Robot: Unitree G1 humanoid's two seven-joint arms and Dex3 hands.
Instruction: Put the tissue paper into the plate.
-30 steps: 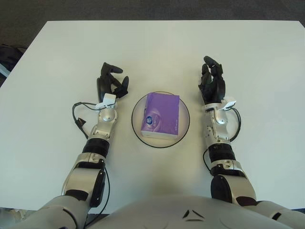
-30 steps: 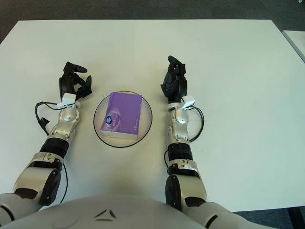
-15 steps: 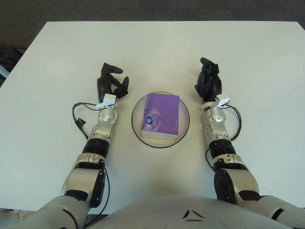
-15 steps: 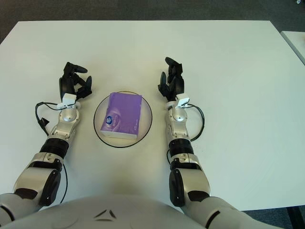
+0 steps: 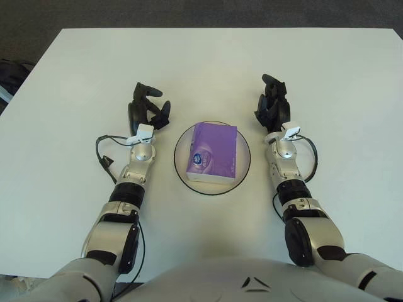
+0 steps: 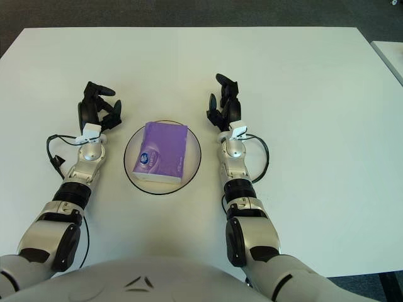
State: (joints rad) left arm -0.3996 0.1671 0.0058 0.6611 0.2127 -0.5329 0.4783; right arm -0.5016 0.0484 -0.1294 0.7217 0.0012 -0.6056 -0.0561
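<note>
Purple and soft-sided, the rectangular pack of tissue paper (image 5: 212, 153) lies flat inside the round clear plate with a dark rim (image 5: 242, 174), its long axis running away from me and its printed white emblem toward the near end; it sits within the rim on all sides, so I judge the placement done. The plate stands on the plain white counter (image 5: 327, 75) midway between my two arms. My left robot hand (image 5: 147, 108) shows just to the left of the plate, its black fingers loosely curled and holding nothing. My right robot hand (image 5: 272, 107) shows just to the right of the plate, fingers pointing away from me and partly spread, likewise empty. Both hands stand apart from the pack and from the rim, a posture that I read as clearance, leaving the load undisturbed. Whether either palm touches the counter I cannot tell.
</note>
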